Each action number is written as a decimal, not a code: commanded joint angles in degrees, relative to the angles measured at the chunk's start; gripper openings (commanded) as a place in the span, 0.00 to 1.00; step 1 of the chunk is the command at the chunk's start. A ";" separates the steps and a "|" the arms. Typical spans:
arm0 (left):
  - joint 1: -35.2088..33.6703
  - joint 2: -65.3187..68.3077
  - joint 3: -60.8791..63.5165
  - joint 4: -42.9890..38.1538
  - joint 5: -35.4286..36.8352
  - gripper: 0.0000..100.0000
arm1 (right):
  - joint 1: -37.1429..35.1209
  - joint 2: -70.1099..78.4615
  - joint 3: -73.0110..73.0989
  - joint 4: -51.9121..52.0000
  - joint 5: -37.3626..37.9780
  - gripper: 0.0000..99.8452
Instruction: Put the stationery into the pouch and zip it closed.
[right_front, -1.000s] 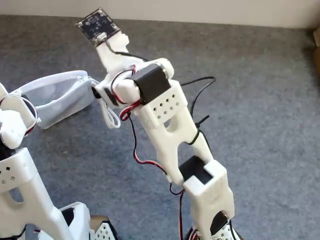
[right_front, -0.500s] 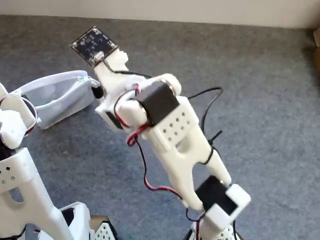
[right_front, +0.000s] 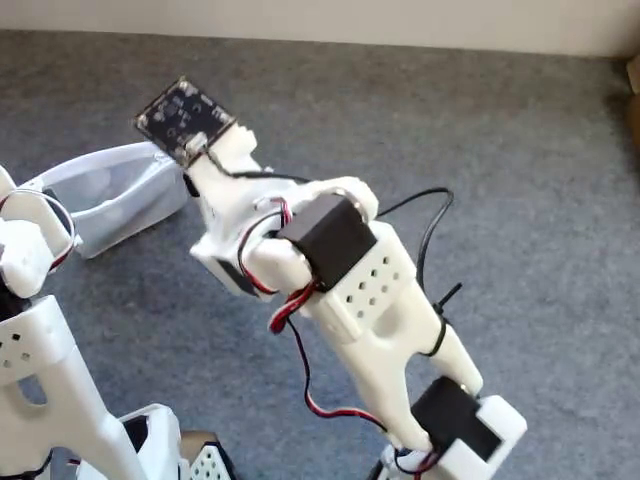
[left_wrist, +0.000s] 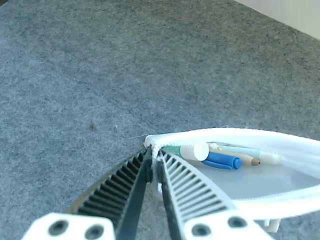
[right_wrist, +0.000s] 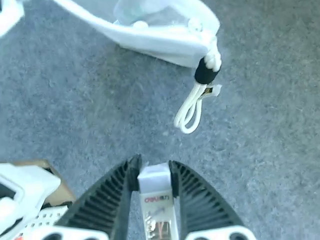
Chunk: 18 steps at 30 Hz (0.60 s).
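Observation:
A clear white-edged pouch (right_front: 110, 198) lies open on the grey felt at the left. Inside it lie several pens, among them one with a blue cap (left_wrist: 222, 161). My left gripper (left_wrist: 152, 156) is shut on the pouch's rim (left_wrist: 150, 142) at its narrow end. My right gripper (right_wrist: 153, 165) hovers a short way off the pouch's other end (right_wrist: 165, 35), shut on a small white eraser (right_wrist: 156, 187). The zipper's white cord loop (right_wrist: 191, 112) hangs from a black bead (right_wrist: 205, 75) between that gripper and the pouch. In the high view the right arm (right_front: 340, 270) covers its own gripper.
The left arm's white base (right_front: 60, 400) stands at the front left, with a brown board (right_wrist: 35, 167) beside it. Grey felt (right_front: 520, 180) stretches to the right and back. A pale wall edge (right_front: 400, 20) runs along the far side.
The right arm has swung back from the pouch's end toward the front, and its elbow has dropped to the right. The cord loop seen earlier in the high view is now covered by the arm.

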 joint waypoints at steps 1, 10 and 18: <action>0.92 1.19 2.77 0.00 0.35 0.01 | -2.24 -5.93 1.89 -0.22 2.02 0.02; 0.92 1.19 2.77 0.00 0.35 0.01 | -2.33 -13.85 17.71 -17.45 2.02 0.00; 0.92 1.10 2.77 0.00 0.35 0.01 | -2.51 -19.65 31.96 -37.05 1.76 0.00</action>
